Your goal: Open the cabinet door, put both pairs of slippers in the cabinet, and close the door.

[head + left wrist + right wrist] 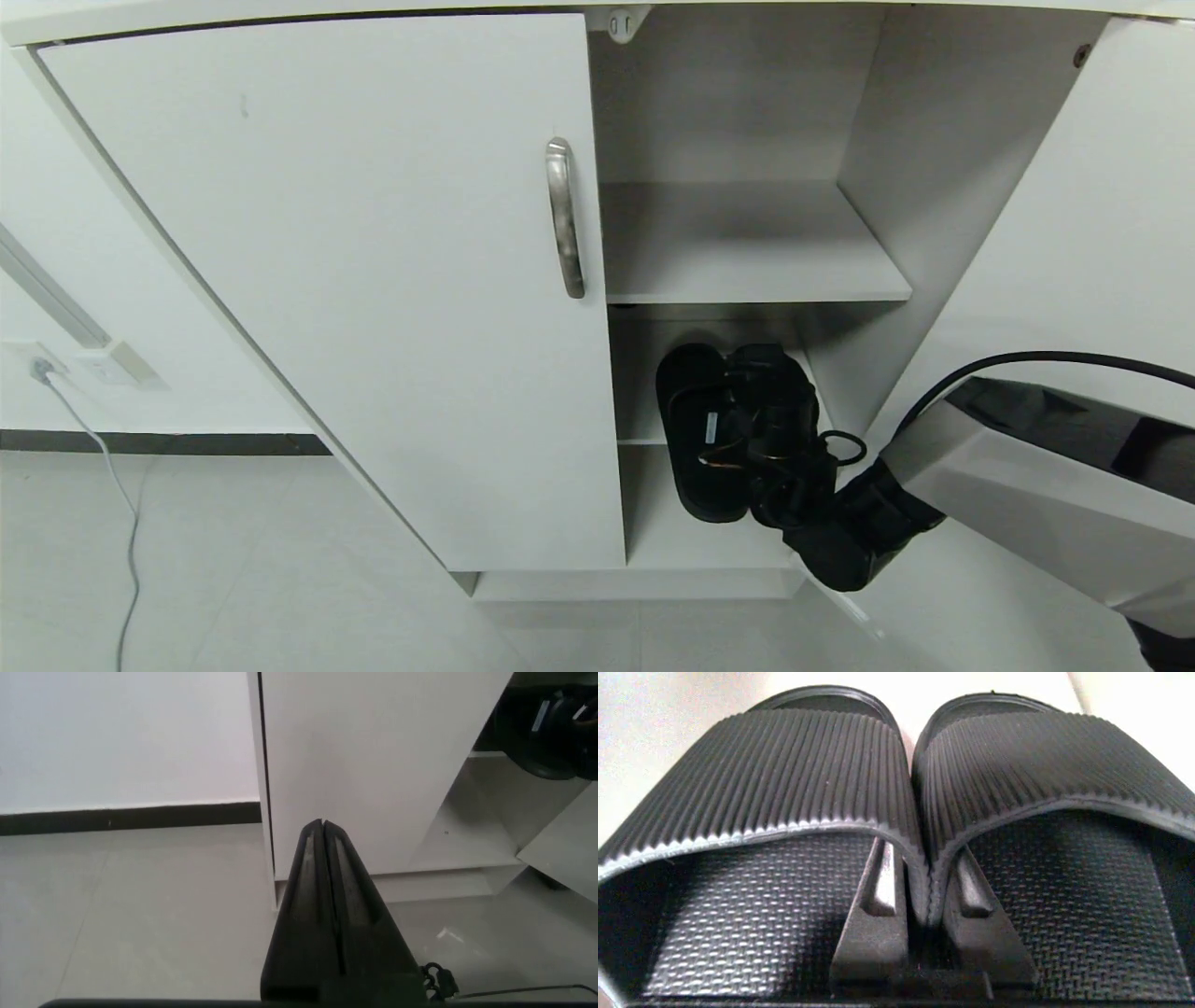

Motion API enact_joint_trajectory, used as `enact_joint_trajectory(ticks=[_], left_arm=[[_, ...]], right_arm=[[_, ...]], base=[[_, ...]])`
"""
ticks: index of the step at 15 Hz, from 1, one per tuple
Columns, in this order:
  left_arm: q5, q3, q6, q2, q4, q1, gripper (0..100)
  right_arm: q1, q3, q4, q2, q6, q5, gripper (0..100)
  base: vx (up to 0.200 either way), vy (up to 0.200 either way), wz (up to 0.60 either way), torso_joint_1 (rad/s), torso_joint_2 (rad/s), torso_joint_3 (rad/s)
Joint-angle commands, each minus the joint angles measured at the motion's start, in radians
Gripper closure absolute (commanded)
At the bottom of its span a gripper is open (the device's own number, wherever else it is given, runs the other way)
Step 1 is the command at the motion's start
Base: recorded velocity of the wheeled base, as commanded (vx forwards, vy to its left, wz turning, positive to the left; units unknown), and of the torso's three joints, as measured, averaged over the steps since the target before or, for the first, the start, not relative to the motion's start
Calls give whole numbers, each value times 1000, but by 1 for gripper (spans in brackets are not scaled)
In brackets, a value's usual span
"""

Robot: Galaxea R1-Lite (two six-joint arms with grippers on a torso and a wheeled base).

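Note:
A pair of black slippers (702, 439) is held side by side over the bottom shelf (681, 546) of the white cabinet, behind the open right half. My right gripper (789, 462) reaches into that compartment and is shut on the slippers. In the right wrist view its fingers (878, 896) pinch the two ribbed straps (785, 793) together where they meet, at the right gripper (920, 873). My left gripper (322, 831) is shut and empty, low over the floor in front of the cabinet's left door (374, 756).
The left door (373, 280) is shut, with a metal handle (565, 219) on its right edge. The right door (1102, 224) stands swung open beside my right arm. The middle shelf (747, 247) is bare. A wall socket (42, 369) and a cable (121, 504) are at far left.

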Motion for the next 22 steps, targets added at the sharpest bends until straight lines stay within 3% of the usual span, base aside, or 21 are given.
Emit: enact_joint_trajectory(ticks=[1,13,22], left_arm=[[0,0,0,0,0,1,100],[2,0,-3,0,0,1,100],[2,0,-5,0,0,1,100]], right_arm=[[-12,-35,3,27,0,2,100],[-72,-471,285,185,-1,5,100],[-86,-586,326,233,-46,62,100]], base=[[0,0,0,0,0,0],[0,0,0,0,0,0],[0,0,0,0,0,0]])
